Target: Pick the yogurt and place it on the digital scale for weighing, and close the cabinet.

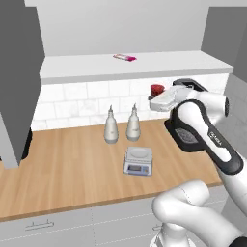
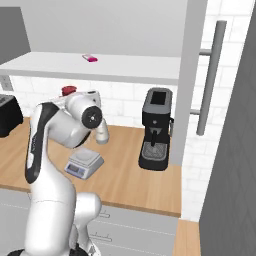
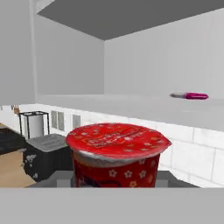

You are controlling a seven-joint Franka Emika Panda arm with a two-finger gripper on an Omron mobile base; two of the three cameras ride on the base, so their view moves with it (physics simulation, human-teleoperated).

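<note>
Hand view, item one: yogurt [image 3: 116, 157], red foil lid uppermost, close before the camera; whether the fingers pinch it cannot be told (their tips are hidden). Left base view — the cup hangs high above and right of the digital scale [image 1: 138, 160], presumably carried there for weighing. Cabinet [image 1: 19, 77] door stands open.

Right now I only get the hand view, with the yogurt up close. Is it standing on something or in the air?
Observer: In the air. The yogurt is below the shelf and well above the counter.
Operator: Where is the scale?
Observer: The scale sits on the counter in front of two bottles, lower and left of the yogurt in the left base view.
Operator: And the cabinet?
Observer: The cabinet has both doors swung open.
</note>
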